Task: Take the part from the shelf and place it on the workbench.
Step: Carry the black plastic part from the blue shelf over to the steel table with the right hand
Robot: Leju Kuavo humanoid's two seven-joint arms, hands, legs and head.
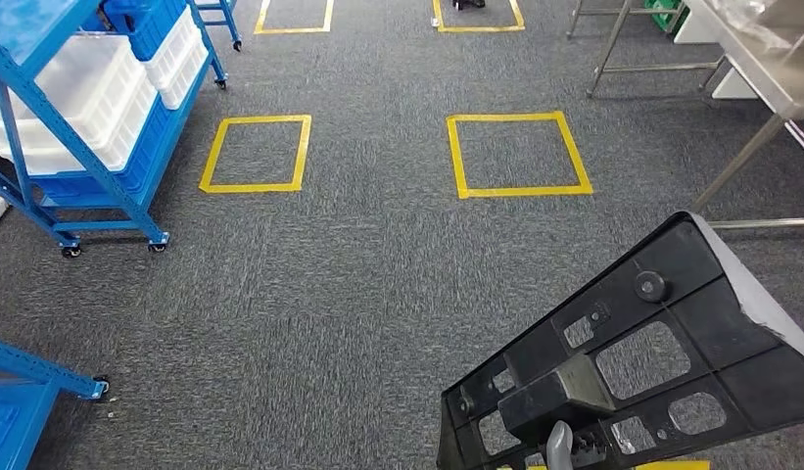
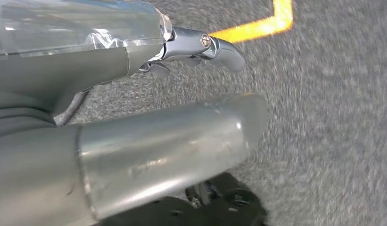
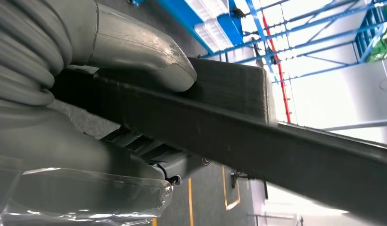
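Grey carpet floor [image 1: 358, 294] with yellow tape squares [image 1: 518, 155]; black part [image 1: 633, 362], a flat moulded panel with cut-outs, is off the shelf and carried low at the robot's right, over the floor. Right hand [image 3: 111, 84] grips it, thick thumb [image 3: 144, 52] pressed on one face and fingers under the other, while left hand [image 2: 135, 117] hangs over the carpet holding nothing, one finger [image 2: 215, 47] stretched out, so it reads as open. Blue shelf [image 1: 74, 147] with white bins [image 1: 104, 93] sits far left, steel workbench [image 1: 770, 69] far right, both well apart from the part.
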